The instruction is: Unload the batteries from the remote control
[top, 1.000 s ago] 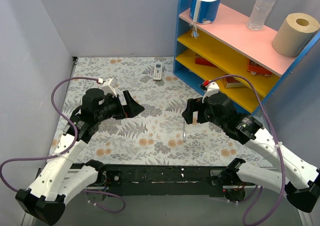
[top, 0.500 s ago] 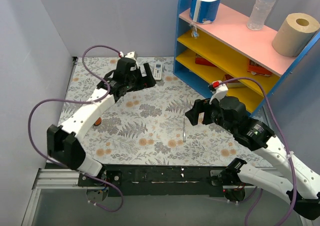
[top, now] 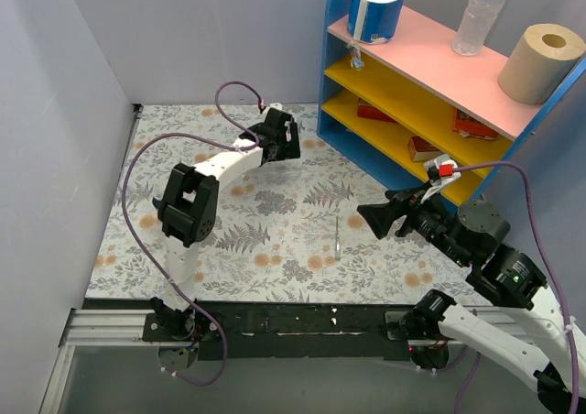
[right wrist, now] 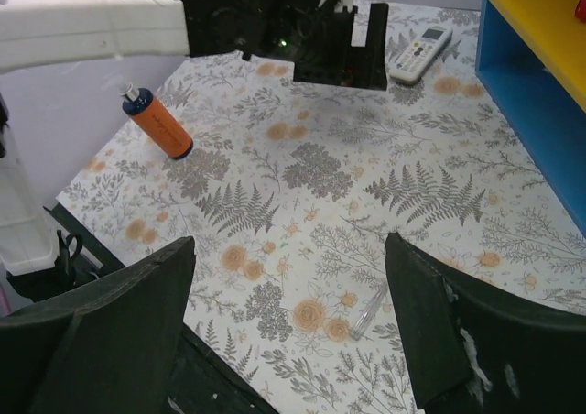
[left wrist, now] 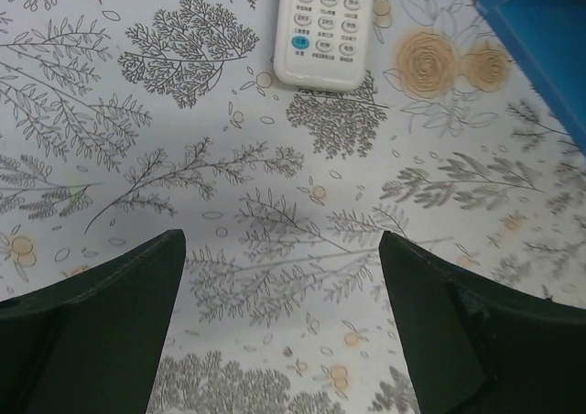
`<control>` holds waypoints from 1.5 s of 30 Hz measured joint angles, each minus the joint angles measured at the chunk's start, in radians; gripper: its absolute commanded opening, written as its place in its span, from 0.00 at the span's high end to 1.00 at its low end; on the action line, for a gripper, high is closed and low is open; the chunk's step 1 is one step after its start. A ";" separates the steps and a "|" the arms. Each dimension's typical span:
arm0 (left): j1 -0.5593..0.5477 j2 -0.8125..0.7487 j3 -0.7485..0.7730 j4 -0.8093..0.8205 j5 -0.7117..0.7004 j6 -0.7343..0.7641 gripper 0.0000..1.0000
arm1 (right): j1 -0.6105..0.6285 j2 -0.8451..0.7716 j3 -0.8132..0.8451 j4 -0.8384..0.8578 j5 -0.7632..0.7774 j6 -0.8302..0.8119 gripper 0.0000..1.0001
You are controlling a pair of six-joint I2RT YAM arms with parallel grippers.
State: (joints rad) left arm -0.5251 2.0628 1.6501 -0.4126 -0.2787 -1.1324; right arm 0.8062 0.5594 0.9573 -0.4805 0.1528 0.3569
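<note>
Here's the remote control [left wrist: 325, 29], flat on the flowered mat [left wrist: 229, 157] at the far side of the table, white button face up, so its grey back is against the mat and hidden from me. Its long axis runs straight away from my left gripper [left wrist: 279, 249], the lower button end nearest my fingers and the rest off the top of the left wrist view. Just to its right is the foot of the blue shelf unit [top: 366, 155]. My left gripper hangs over the mat just short of the remote, jaws spread wide, nothing between them. My right gripper [right wrist: 291, 245] is well apart from it over the near right of the mat, also wide open and empty, with the silvery stick [right wrist: 366, 309] lying below it. An orange tube [right wrist: 156, 125] stands on the left of the mat. On the shelf unit's pink top stand 3 things: a white-and-blue roll [top: 377, 6], a clear bottle [top: 481, 11] and a brown paper roll [top: 540, 61]. The yellow shelves hold red items [top: 375, 114] I can't make out.
</note>
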 measured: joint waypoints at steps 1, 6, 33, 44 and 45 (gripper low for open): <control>0.000 0.033 0.017 0.003 -0.010 0.012 0.13 | 0.000 -0.005 0.000 0.007 0.000 -0.003 0.11; 0.000 0.140 0.074 0.026 -0.033 0.056 0.16 | 0.000 0.010 0.011 0.009 -0.001 -0.017 0.13; 0.003 0.488 0.496 0.060 -0.074 0.169 0.66 | 0.000 0.024 0.055 0.011 -0.028 -0.022 0.17; 0.007 0.256 0.147 0.074 -0.014 0.102 0.96 | 0.000 0.021 0.048 0.012 -0.012 0.005 0.20; 0.008 0.214 0.089 0.074 0.001 0.087 0.96 | 0.000 0.019 0.041 0.011 -0.009 0.010 0.20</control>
State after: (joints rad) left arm -0.5171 2.2765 1.7393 -0.3389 -0.2775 -1.0454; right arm 0.8062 0.5789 0.9985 -0.4694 0.1436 0.3668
